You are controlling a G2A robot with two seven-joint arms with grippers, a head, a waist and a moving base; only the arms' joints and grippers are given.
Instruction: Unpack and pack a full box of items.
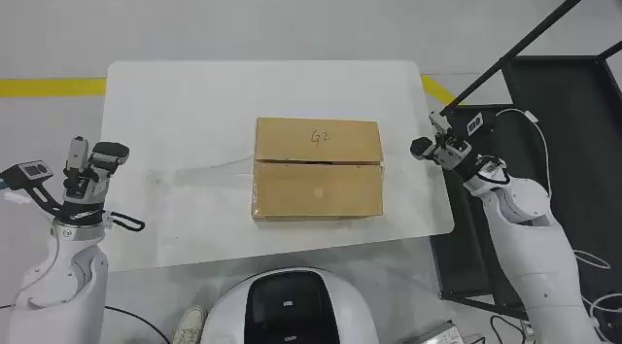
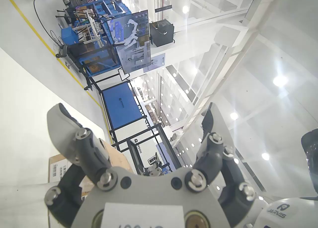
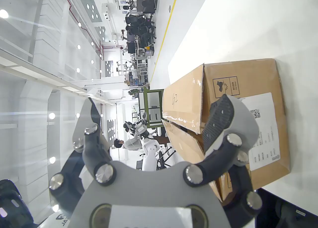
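White table (image 1: pixel 175 101), closed cardboard box (image 1: pixel 317 169)

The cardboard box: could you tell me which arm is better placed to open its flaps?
Probably the right. The right gripper hovers, fingers open, just off the end of the cardboard box; the left gripper sits farther away, at the opposite edge of the table.

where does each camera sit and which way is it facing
Top view: above the arms, looking down on the table and box; both arms show, left gripper and right gripper at the table's ends.
Left wrist view: on the left wrist, tilted up toward the ceiling; the open left gripper shows.
Right wrist view: on the right wrist, facing the box's labelled end; the open right gripper shows.
Shared: all three show the box.
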